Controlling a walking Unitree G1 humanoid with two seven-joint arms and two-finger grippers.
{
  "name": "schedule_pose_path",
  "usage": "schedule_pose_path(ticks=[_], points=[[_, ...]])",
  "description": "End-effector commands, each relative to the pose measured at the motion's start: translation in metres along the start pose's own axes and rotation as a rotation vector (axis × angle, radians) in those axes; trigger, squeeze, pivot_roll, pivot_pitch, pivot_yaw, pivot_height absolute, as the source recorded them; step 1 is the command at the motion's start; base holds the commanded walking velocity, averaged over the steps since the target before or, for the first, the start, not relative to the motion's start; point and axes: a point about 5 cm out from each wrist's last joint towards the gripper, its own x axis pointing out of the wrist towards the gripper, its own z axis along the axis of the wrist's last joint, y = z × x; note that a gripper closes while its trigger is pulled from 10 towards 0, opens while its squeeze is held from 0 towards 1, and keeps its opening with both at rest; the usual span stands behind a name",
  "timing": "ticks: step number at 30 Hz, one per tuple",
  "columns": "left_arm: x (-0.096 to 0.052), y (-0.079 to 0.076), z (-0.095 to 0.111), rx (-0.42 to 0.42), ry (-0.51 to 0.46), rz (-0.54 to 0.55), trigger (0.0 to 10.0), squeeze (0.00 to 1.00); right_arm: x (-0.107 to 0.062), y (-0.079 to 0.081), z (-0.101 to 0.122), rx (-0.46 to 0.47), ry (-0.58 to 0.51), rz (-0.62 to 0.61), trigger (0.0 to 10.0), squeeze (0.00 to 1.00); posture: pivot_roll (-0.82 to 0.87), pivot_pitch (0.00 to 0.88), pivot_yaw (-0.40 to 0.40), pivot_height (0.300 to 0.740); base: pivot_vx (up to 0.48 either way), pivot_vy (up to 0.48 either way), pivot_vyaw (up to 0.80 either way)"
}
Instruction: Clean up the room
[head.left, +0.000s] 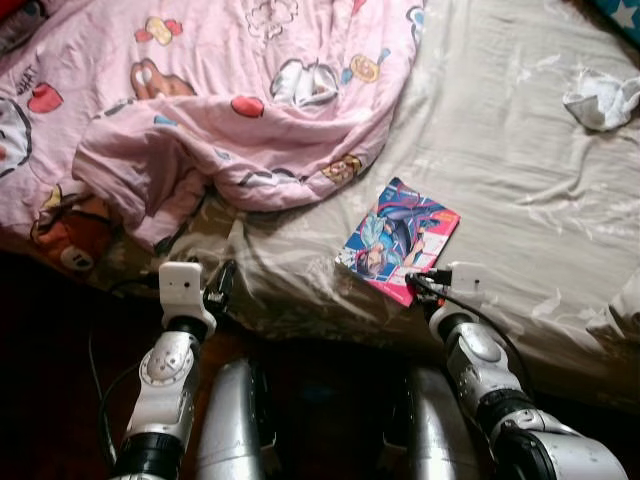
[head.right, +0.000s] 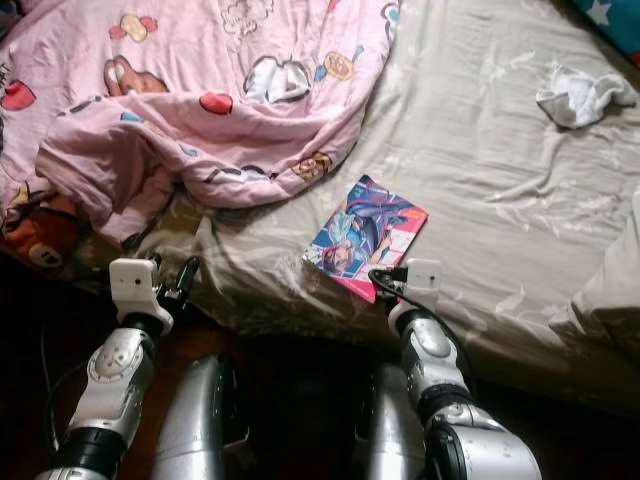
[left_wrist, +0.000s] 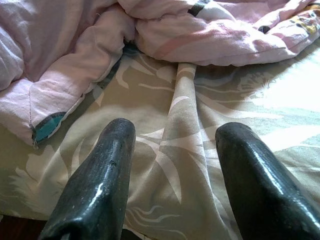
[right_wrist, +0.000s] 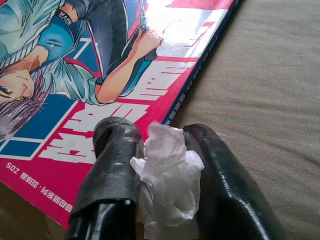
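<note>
Counting on the bed: one beige sheet (head.left: 500, 170) covering the mattress; one pink cartoon-print quilt (head.left: 200, 110) lying bunched across the robot's left half; one glossy comic book (head.left: 398, 240) resting near the front edge; one crumpled white cloth (head.left: 600, 100) sitting well apart at the far right. Noting one small wad of white tissue (right_wrist: 167, 180) being pinched between the two fingers of the right gripper (right_wrist: 160, 170), just at the book's corner. Tallying two grippers in all, the left gripper (left_wrist: 175, 170) standing with two fingers apart over the sheet, holding nothing. Also recording two silver arms and two silver legs below.
</note>
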Motion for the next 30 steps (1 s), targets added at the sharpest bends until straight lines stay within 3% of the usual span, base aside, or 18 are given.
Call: schedule_pose_path(ticks=[1, 9, 19, 26, 27, 29, 30], points=[[-0.008, 0.004, -0.016, 0.01, 0.076, 0.013, 10.0, 0.0, -0.006, -0.007, -0.015, 0.029, 0.055, -0.038, 0.0, 0.0, 0.03, 0.355, -0.024, 0.592, 0.0, 0.0, 0.0], [-0.009, 0.006, -0.023, 0.013, 0.104, 0.018, 10.0, 0.0, -0.007, -0.012, -0.013, 0.035, 0.039, -0.063, 0.0, 0.0, 0.02, 0.324, -0.02, 0.592, 0.0, 0.0, 0.0], [-0.01, 0.004, -0.038, 0.008, 0.162, 0.024, 10.0, 0.0, -0.008, -0.031, 0.006, 0.041, -0.083, -0.12, 0.0, 0.0, -0.02, 0.24, -0.028, 0.592, 0.0, 0.0, 0.0], [-0.033, 0.006, -0.077, 0.005, 0.344, 0.053, 10.0, 0.0, -0.026, -0.056, -0.008, -0.026, -0.101, -0.161, 0.0, 0.0, -0.05, 0.131, -0.039, 0.592, 0.0, 0.0, 0.0], [-0.038, 0.007, -0.083, -0.002, 0.381, 0.061, 10.0, 0.0, -0.031, -0.06, -0.014, -0.04, -0.087, -0.163, 4.7, 0.0, -0.05, 0.108, -0.041, 0.592, 0.0, 0.0, 0.0], [-0.04, 0.007, -0.086, -0.008, 0.397, 0.065, 10.0, 0.0, -0.033, -0.061, -0.017, -0.042, -0.079, -0.165, 4.7, 0.0, -0.05, 0.101, -0.04, 0.592, 0.0, 0.0, 0.0], [-0.044, 0.007, -0.09, -0.008, 0.422, 0.066, 10.0, 0.0, -0.036, -0.064, -0.022, -0.049, -0.061, -0.169, 10.0, 0.0, -0.05, 0.09, -0.04, 0.592, 0.0, 0.0, 0.0]])
